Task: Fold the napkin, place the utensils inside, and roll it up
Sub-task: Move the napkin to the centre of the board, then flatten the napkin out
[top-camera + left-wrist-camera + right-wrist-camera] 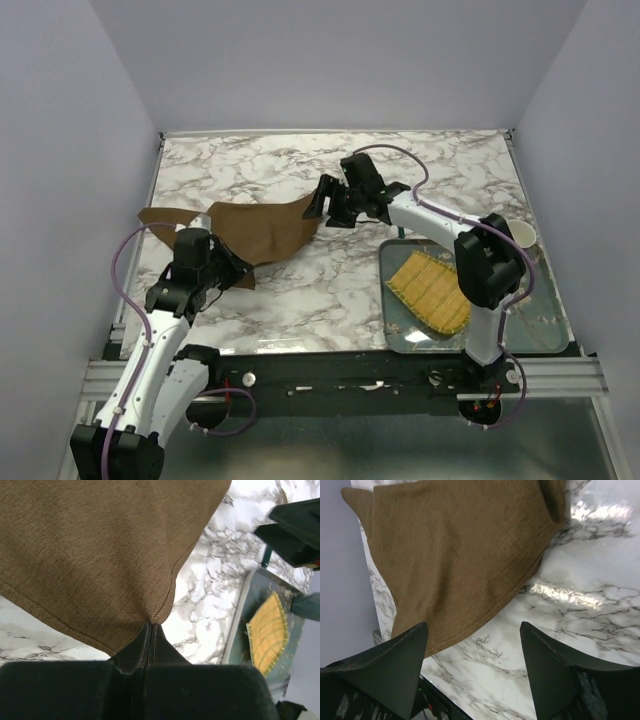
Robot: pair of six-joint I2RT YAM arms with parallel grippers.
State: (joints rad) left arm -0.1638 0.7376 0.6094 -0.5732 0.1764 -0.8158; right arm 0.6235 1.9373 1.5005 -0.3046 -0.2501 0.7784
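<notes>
Napkin (pixel 262 228), one, pinched by left end effector (pixel 151 632); right end effector (pixel 474 630) spread.

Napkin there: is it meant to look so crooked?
It does look askew: the napkin lies rumpled and slanted, its corner puckered where the left claw pinches it; the right claw is open.

White links, black joints and lilac cables (pixel 113 270) mark the left arm (pixel 150 365) and right arm (pixel 425 218), the right gripper (pixel 472 626) black and wedge-fingered.
</notes>
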